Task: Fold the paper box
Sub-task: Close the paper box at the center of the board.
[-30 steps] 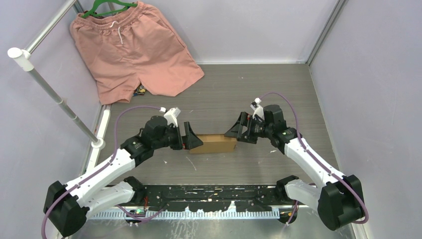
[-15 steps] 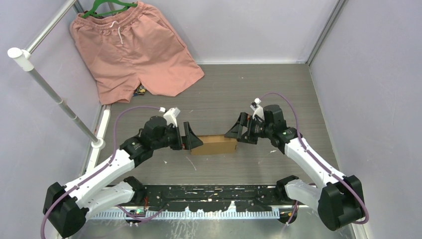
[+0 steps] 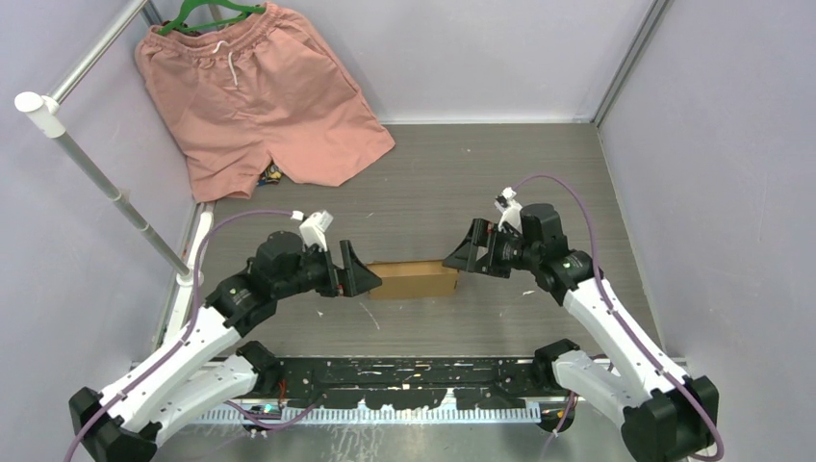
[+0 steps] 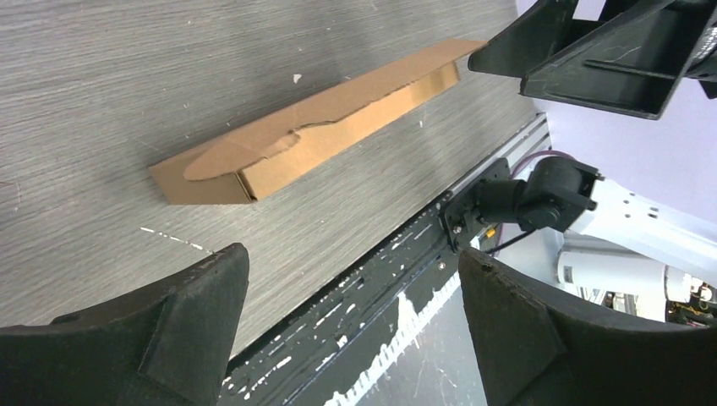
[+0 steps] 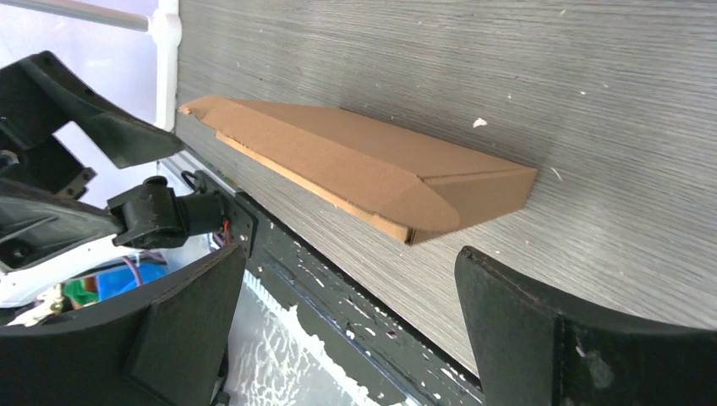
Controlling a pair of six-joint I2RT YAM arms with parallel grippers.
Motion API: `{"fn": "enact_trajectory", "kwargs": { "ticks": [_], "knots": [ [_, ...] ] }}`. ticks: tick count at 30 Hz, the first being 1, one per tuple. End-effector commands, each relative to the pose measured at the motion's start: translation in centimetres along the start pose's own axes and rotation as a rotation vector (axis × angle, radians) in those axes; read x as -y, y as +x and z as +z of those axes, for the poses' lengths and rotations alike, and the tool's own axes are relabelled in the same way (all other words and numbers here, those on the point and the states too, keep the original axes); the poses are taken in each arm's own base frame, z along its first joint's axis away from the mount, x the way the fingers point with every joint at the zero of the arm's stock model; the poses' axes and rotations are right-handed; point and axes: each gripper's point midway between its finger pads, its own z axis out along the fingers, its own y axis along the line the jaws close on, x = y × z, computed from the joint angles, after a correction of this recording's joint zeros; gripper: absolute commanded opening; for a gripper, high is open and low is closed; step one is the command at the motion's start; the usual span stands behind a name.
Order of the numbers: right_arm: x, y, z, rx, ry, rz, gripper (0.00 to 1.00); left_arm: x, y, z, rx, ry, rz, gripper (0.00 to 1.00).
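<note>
The paper box point(image 3: 414, 279) is a closed, flat, long brown cardboard box lying on the grey table between my two grippers. My left gripper point(image 3: 364, 272) stands open just off the box's left end, with nothing between its fingers. My right gripper point(image 3: 458, 258) stands open just off the right end, also holding nothing. The left wrist view has the box point(image 4: 313, 135) lying ahead of the wide-apart left gripper point(image 4: 353, 258), with a tuck flap on its top face. Seen from the right wrist, the box point(image 5: 363, 165) lies ahead of the open right gripper point(image 5: 351, 254), not touching it.
Salmon-pink shorts point(image 3: 260, 96) hang on a green hanger at the back left. A white-and-metal rail point(image 3: 106, 183) runs along the left side. The black mounting bar point(image 3: 414, 380) spans the near edge. Purple walls close in the left, back and right.
Both arms have drawn back from the box's ends, the left one to the left and nearer, the right one to the right. The box has stayed in place.
</note>
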Motion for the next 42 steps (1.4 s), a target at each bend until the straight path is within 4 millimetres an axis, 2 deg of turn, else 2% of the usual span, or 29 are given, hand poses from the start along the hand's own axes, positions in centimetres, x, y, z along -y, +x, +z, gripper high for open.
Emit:
{"fn": "enact_trajectory", "kwargs": {
  "ticks": [1, 3, 10, 14, 20, 23, 29, 36, 38, 42],
  "knots": [
    [-0.7, -1.4, -2.8, 0.081, 0.072, -0.088, 1.0, 2.4, -1.8, -2.7, 0.049, 0.038, 0.044, 0.95],
    [-0.3, -1.8, -4.0, 0.115, 0.127, -0.111, 1.0, 2.9, -2.1, -3.5, 0.06, 0.042, 0.055, 0.99],
    [-0.6, -4.3, -8.5, 0.272, 0.278, -0.167, 1.0, 3.9, -3.5, -5.5, 0.114, 0.04, 0.1, 1.0],
    [-1.0, -4.7, -10.3, 0.297, 0.318, -0.171, 1.0, 4.5, -4.3, -6.4, 0.113, 0.02, 0.135, 1.0],
    [1.1, -5.5, -13.4, 0.39, 0.505, -0.117, 1.0, 5.0, -4.9, -7.1, 0.105, 0.001, 0.135, 1.0],
    [1.2, -5.6, -14.5, 0.413, 0.548, -0.064, 1.0, 4.8, -5.2, -7.4, 0.103, -0.034, 0.12, 1.0],
    [1.0, -4.9, -15.0, 0.376, 0.566, -0.042, 1.0, 4.4, -5.2, -8.1, 0.077, -0.098, 0.099, 1.0],
    [-0.1, -4.6, -16.8, 0.468, 0.51, -0.051, 1.0, 2.5, -3.2, -8.2, 0.031, -0.143, 0.086, 1.0],
    [-0.4, -4.2, -16.7, 0.465, 0.48, -0.031, 1.0, 1.9, -2.7, -8.1, 0.021, -0.156, 0.082, 1.0],
    [-0.9, -2.7, -15.1, 0.368, 0.419, 0.002, 1.0, 1.6, -2.2, -8.3, 0.011, -0.163, 0.075, 1.0]
  ]
}}
